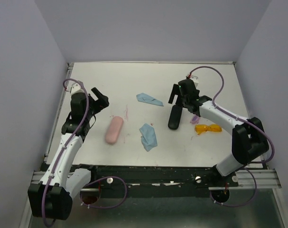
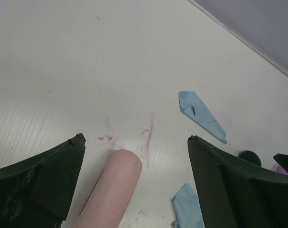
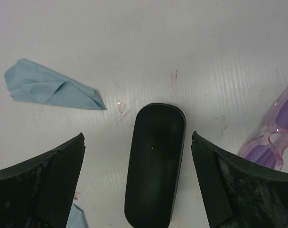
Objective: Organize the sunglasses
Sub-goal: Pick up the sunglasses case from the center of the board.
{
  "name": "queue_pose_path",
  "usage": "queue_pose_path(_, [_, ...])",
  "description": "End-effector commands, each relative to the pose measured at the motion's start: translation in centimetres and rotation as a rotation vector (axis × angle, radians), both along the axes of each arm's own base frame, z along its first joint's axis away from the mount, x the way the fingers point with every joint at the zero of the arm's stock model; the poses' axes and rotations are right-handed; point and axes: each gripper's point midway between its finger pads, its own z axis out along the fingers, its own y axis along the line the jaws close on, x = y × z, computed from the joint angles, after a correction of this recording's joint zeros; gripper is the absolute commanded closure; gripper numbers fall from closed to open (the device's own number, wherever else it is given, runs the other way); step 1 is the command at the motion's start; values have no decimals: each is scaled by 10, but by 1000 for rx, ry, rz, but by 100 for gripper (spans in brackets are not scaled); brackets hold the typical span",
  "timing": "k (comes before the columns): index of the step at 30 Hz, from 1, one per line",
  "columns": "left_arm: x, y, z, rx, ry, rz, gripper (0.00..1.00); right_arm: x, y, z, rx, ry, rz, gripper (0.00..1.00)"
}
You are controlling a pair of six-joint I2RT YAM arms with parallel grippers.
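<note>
Sunglasses from overhead: orange pair (image 1: 208, 128) lies right of the black case (image 1: 174, 116), pink-purple pair (image 1: 195, 118) between them. Left wrist: left gripper (image 2: 135, 138) gapes wide, empty, above the pink case (image 2: 108, 190). Right wrist: right gripper (image 3: 137, 137) gapes wide, empty, over black case; pink-purple pair to its right.

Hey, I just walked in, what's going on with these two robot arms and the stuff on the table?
The arms are set to tidy sunglasses, but nothing is held yet. The left end effector is open over the pink case; the right end effector is open over the black case. The orange sunglasses and purple sunglasses lie loose near the black case, with two blue cloths mid-table.
</note>
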Motion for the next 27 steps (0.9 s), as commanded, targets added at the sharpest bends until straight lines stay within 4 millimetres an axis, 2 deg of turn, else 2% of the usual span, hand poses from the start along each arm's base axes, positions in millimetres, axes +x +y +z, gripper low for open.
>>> queue_pose_path(1, [-2,-9,-7,-42,82,-3,1,-27,-25,-11,-216,113,-102,0])
queue_pose_path(6, [-16,-18,-28,-70,127,-3,1,-43,7,-33,-202,170,2,0])
queue_pose_path(9, [-25,-20,-34,-74,137,-13,1,-49,13,-49,-218,221,8,0])
queue_pose_path(13, [-35,-18,-41,-72,140,-12,1,-55,15,-62,-221,256,-10,5])
queue_pose_path(19, [-41,-17,-40,-80,119,-12,1,-56,22,-78,-196,270,2,11])
queue_pose_path(27, [-48,-15,-40,-84,118,-3,1,-57,12,-98,-258,309,-60,18])
